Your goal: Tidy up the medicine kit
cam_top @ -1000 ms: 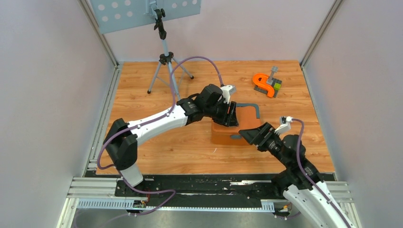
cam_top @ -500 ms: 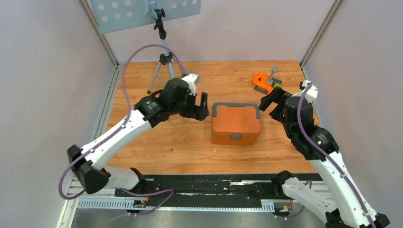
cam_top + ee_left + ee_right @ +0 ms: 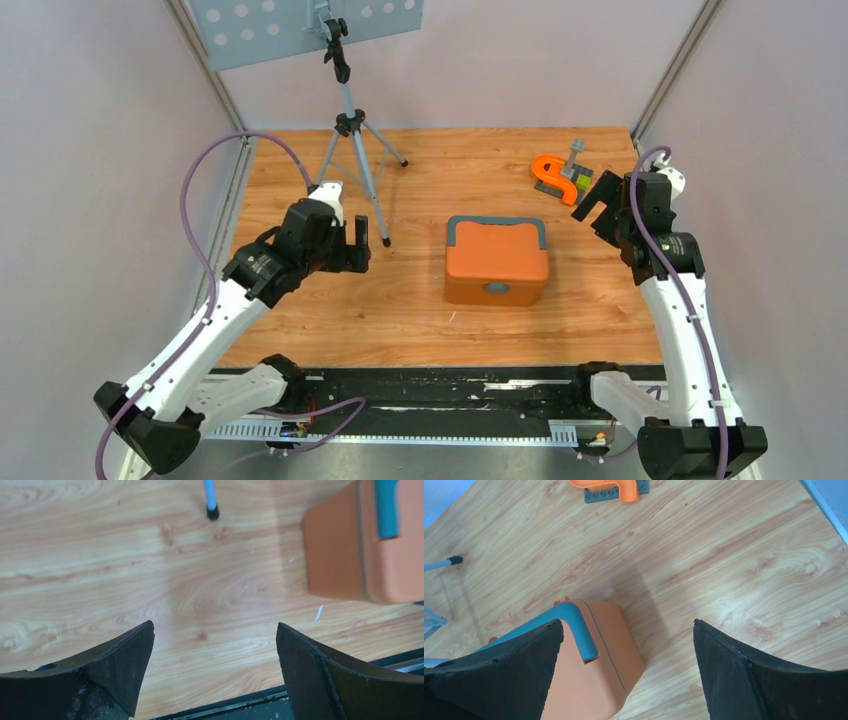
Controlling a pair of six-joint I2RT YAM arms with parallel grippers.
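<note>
Your left gripper (image 3: pixel 357 245) and right gripper (image 3: pixel 597 215) both stand wide open, holding nothing and touching nothing. The medicine kit (image 3: pixel 497 255) sits closed in the middle of the table (image 3: pixel 420 170), between the two, apart from each.

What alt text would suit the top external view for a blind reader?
A closed orange medicine kit sits on a wooden table between the left gripper and right gripper, both open and empty. A tripod stands behind it.
</note>
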